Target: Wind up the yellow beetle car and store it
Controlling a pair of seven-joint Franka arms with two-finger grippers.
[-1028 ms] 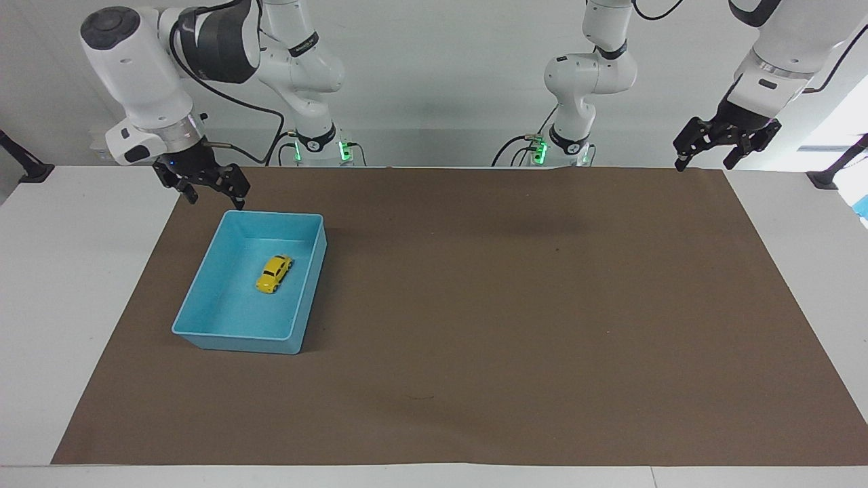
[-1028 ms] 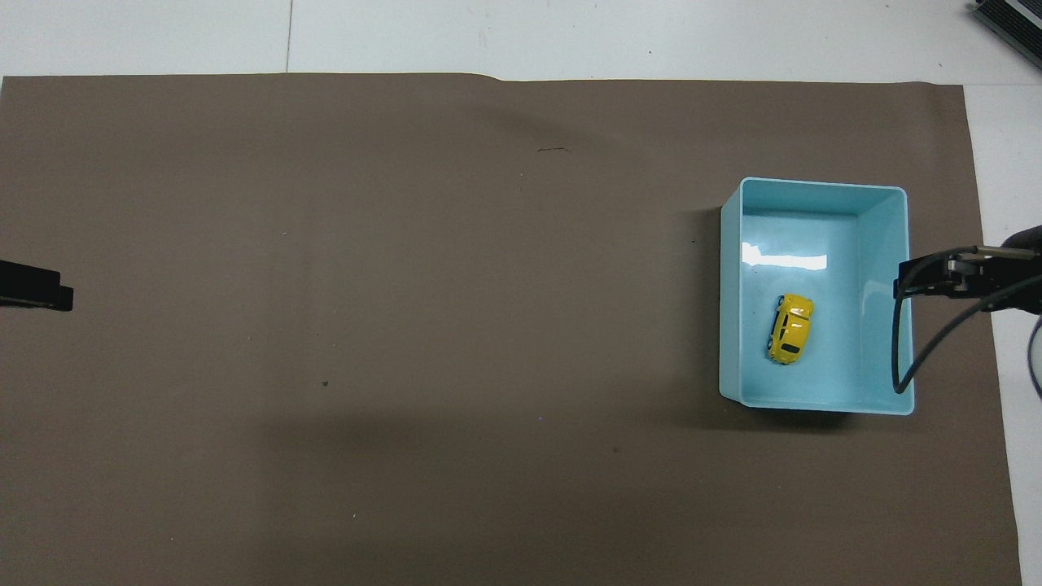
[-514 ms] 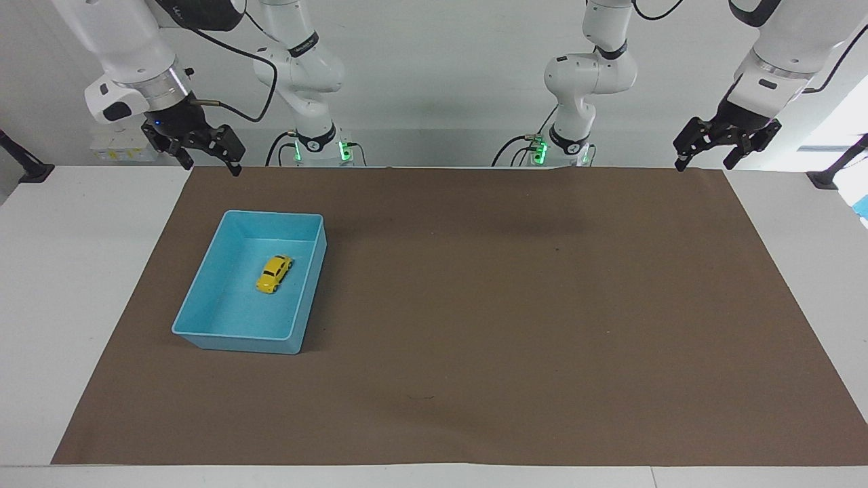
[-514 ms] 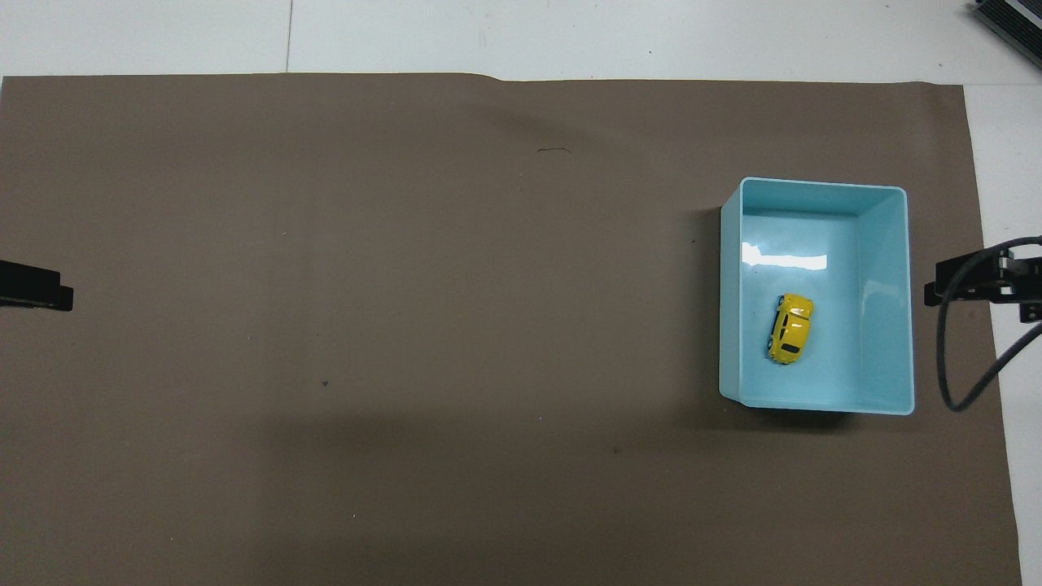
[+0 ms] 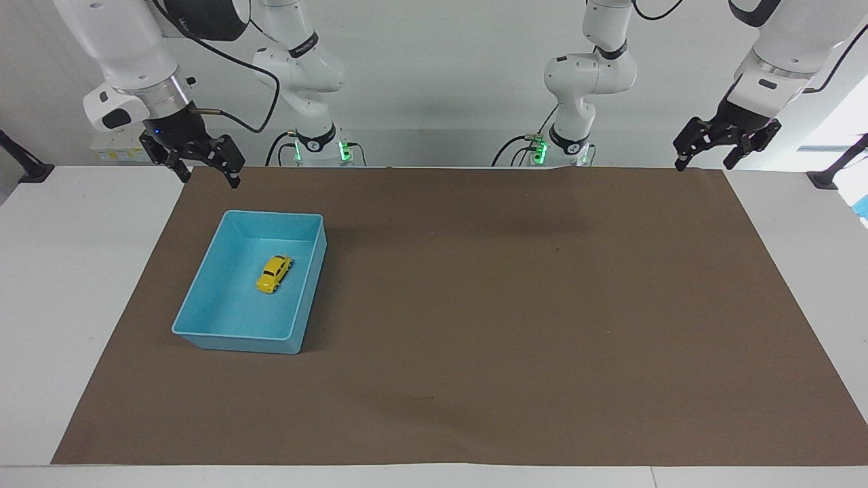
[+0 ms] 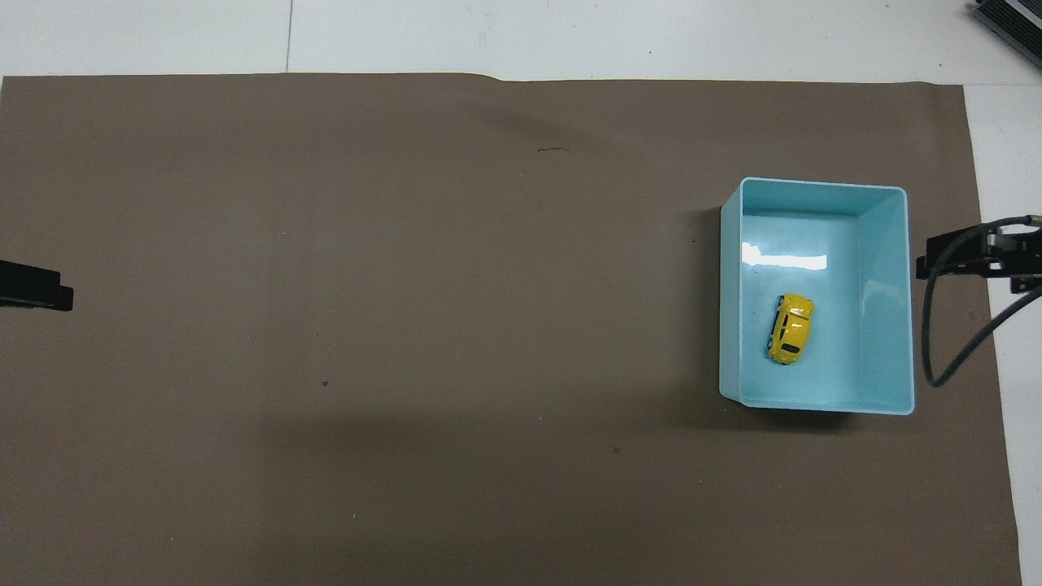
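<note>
My right gripper (image 5: 209,175) hangs in the air over the side edge of the brown mat (image 5: 475,305) at the right arm's end of the table, jaws spread wide, nothing between them. From overhead only its dark tip and a loop of cable show at the mat's edge.

The light blue bin (image 5: 203,285) sits on the mat below this gripper, nearer the table's middle than where the gripper hangs, well clear of the fingers. The yellow beetle car (image 5: 274,273) rests inside the bin on its wheels, near the middle of the floor, closer to the wall that faces the left arm's end (its nose is turned slightly off the bin's long axis). It touches no wall that I can make out.

My left gripper (image 5: 705,161) waits over the mat's edge at the left arm's end, also spread open and holding nothing, well apart from the bin and the car.
</note>
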